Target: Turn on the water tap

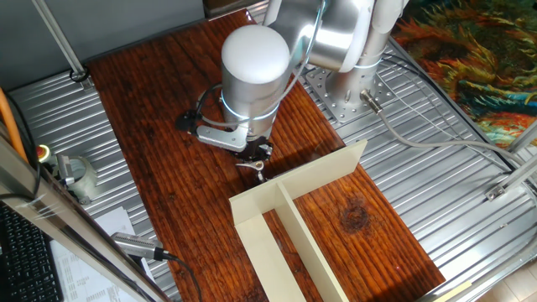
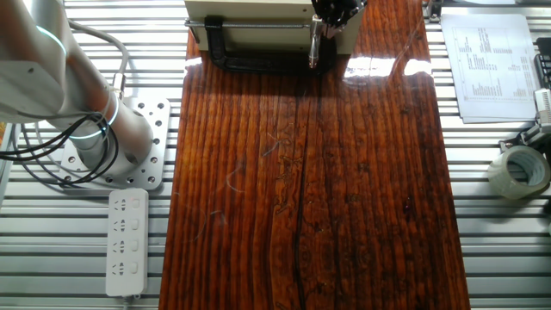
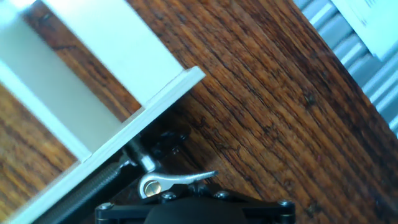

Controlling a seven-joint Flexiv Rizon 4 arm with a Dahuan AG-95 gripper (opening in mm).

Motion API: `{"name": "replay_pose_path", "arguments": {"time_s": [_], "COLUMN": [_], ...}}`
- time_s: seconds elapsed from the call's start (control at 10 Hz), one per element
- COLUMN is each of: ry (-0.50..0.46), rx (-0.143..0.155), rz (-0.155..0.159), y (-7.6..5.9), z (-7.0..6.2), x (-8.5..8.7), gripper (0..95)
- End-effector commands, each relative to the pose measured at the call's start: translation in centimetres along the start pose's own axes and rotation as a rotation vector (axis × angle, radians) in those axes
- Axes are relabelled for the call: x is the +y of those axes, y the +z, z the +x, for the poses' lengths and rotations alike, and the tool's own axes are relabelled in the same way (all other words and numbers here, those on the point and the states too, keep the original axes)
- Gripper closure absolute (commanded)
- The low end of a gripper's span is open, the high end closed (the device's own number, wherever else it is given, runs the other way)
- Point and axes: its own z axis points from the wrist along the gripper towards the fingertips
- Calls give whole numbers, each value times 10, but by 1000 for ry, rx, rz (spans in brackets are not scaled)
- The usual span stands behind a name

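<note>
The water tap is a small silver stem with a thin lever handle, held in a black C-clamp against the cream divider walls. In the hand view its lever points right, just above my gripper. The dark fingertips sit close together, touching or almost touching the lever's underside, with nothing between them. In one fixed view my gripper hangs right over the tap. In the other fixed view the tap stands just below my gripper.
The cream divider stands right behind the tap. A tape roll and paper sheet lie beside the wooden board. A power strip and the arm's base are on the metal table.
</note>
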Motion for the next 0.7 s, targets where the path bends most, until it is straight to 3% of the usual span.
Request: {"name": "replay_pose_path", "arguments": {"time_s": [0.1,0.7], "ry": [-132,-240], "rx": [0,-25], "rz": [1,20], "y": [0,1], "z": [0,0], "x": [1,-1], "gripper": [950,950]}}
